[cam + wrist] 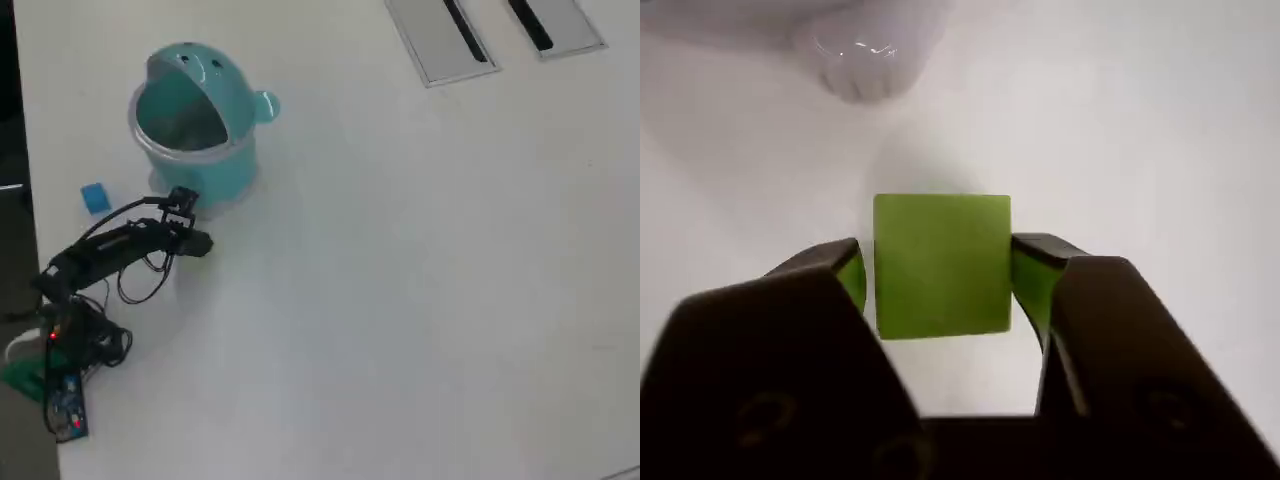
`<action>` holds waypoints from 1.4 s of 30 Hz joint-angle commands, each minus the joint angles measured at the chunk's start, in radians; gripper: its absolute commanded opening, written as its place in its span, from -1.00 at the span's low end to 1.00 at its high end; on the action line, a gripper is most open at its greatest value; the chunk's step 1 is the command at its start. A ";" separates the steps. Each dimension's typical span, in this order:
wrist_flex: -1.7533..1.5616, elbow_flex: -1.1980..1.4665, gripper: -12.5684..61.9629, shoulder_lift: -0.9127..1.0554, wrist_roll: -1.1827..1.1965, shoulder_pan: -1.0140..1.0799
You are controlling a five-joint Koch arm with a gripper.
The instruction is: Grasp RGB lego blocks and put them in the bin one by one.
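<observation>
In the wrist view a yellow-green lego block point(942, 266) sits between the black jaws of my gripper point(938, 258) over the white table. The right jaw touches the block's side, and the left jaw touches the other side, so the gripper is closed on it. From overhead, the gripper point(203, 243) is just below the round teal bin point(232, 150), whose lid is swung back, and it hides the green block. A blue block point(95, 197) lies left of the bin. No red block shows.
Two flat grey panels point(440, 40) point(555, 25) lie at the table's top right. The arm's base, cables and a circuit board point(65, 405) sit at the lower left by the table's left edge. A pale glossy rounded shape point(865, 55) is ahead of the jaws.
</observation>
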 commanded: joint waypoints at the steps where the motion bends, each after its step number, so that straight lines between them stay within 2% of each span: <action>1: -0.041 -0.032 -0.01 -0.006 -0.002 0.005; 5: -0.040 -0.037 -0.25 -0.008 0.044 0.009; 8: -0.032 -0.041 -0.35 0.000 0.057 -0.002; 21: 0.011 -0.071 -0.35 0.196 0.052 -0.003; 30: 0.052 -0.153 -0.35 0.336 0.114 -0.095; 42: -0.048 -0.284 -0.35 0.399 0.152 -0.181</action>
